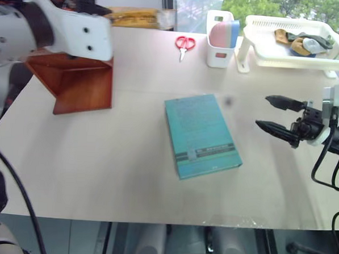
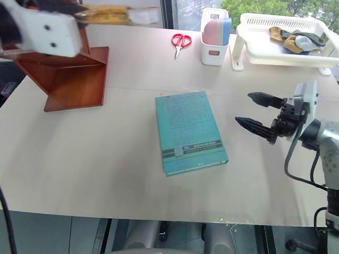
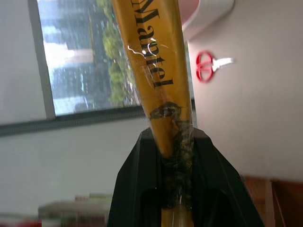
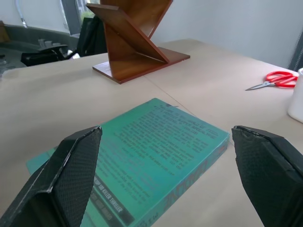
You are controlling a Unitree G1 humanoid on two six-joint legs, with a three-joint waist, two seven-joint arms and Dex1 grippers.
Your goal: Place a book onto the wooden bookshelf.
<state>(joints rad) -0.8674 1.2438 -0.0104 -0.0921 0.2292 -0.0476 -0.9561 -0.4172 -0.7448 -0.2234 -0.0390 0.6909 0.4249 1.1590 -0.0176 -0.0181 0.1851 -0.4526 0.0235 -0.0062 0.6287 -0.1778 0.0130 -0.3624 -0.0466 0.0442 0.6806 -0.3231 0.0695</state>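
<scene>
Book [image 3: 151, 71] in orange-yellow is what I see first in my left wrist view: my left gripper [image 3: 177, 156] is clamped on its lower edge, and its long axis runs away from the fingers toward the top of the frame, with black lettering along the cover. Red scissors [image 3: 208, 66] lie at the right on the table [image 3: 255, 118].

In the left eye view, my left arm is at the upper left of the frame, and the book's yellow edge [image 1: 133, 14] sticks out beyond it toward the upper middle. The wooden bookshelf [image 1: 75, 79] stands directly under that arm, at the left of the frame. So I judge the coming move depends on this: the shelf is below and close to the held book, and my left arm is much nearer than my right.

My right gripper [image 1: 278, 115] hovers at the right of the frame, fingers spread apart and holding nothing, just beside the teal book [image 1: 202, 134] lying flat at the centre.

In the right wrist view, the teal book fills the space between my two open fingers, the shelf behind it.

Count: two books, one shelf, one pair of scissors, one white tray [image 1: 293, 42], one white holder [image 1: 221, 38].
</scene>
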